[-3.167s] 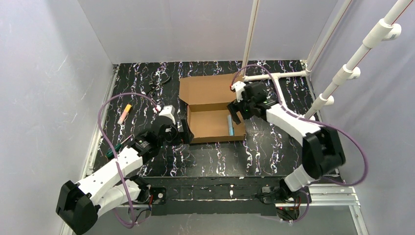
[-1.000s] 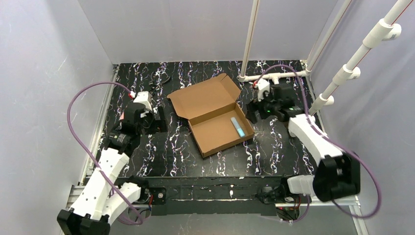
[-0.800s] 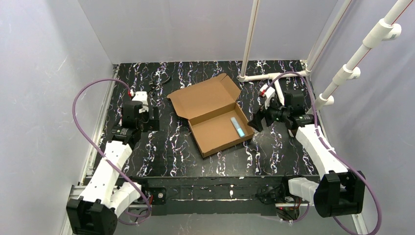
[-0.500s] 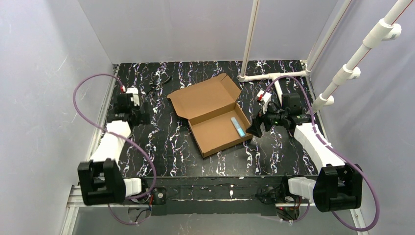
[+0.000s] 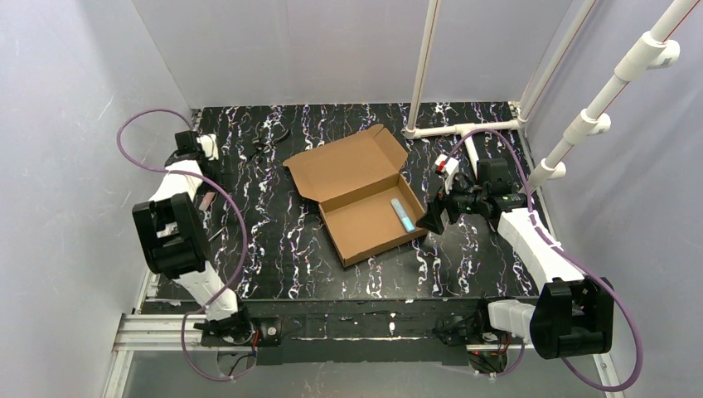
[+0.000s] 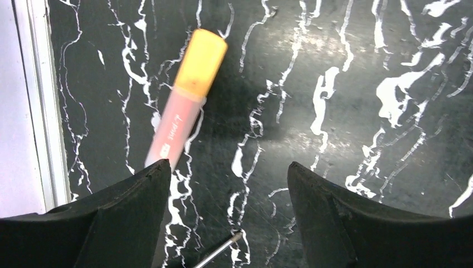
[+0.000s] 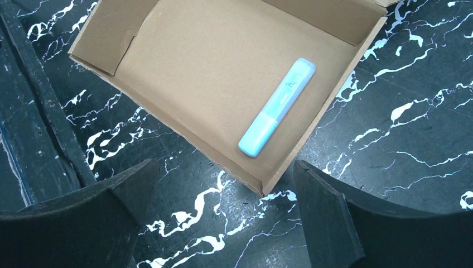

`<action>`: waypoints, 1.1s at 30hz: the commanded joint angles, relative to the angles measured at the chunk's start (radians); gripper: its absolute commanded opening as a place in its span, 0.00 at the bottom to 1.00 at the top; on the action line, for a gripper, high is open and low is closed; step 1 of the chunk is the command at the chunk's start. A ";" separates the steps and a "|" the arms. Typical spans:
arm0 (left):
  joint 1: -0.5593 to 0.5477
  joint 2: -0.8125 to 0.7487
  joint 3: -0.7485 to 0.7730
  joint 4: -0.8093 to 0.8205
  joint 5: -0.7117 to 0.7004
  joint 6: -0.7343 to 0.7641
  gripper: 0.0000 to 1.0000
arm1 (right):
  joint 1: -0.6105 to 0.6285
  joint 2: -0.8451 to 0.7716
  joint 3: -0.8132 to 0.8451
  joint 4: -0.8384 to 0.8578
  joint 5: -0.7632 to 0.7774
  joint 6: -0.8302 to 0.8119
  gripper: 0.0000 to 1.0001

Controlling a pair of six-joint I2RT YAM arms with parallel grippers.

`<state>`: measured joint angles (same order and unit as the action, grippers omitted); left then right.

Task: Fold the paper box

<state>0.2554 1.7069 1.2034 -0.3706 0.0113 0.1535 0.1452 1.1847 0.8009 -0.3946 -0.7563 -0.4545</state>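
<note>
The paper box (image 5: 344, 162) lies mid-table, turned at an angle, as a brown cardboard tray with its lid flap laid open toward the back left. A light blue highlighter (image 5: 404, 215) (image 7: 277, 106) rests inside the tray along its right wall. My right gripper (image 5: 433, 217) (image 7: 224, 164) is open just off the box's (image 7: 212, 67) near right corner, not touching it. My left gripper (image 5: 192, 157) (image 6: 228, 164) is at the far left of the table, well away from the box. It is open, with only bare tabletop between its fingers.
A pink marker with an orange cap (image 6: 187, 100) (image 5: 206, 199) lies just ahead of my left gripper's left finger, close to the table's metal side rail (image 6: 42, 100). A thin metal shaft (image 6: 220, 251) pokes in below. White pipes (image 5: 464, 128) stand at the back right.
The box has been turned at an angle since the earliest frame. My left arm has swung out to the far left wall. My right gripper has drawn back slightly to the box's right corner.
</note>
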 commanded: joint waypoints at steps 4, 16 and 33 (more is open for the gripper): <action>0.089 0.126 0.165 -0.158 0.121 0.021 0.65 | -0.004 0.004 0.023 -0.003 -0.022 -0.019 0.98; 0.108 0.286 0.278 -0.210 0.107 0.013 0.50 | -0.007 0.028 0.023 -0.003 -0.024 -0.021 0.98; 0.114 0.302 0.263 -0.216 0.062 -0.037 0.20 | -0.019 0.028 0.026 -0.006 -0.043 -0.021 0.98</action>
<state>0.3641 2.0243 1.4727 -0.5514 0.0906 0.1318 0.1345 1.2179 0.8009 -0.3958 -0.7685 -0.4679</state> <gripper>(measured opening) 0.291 0.983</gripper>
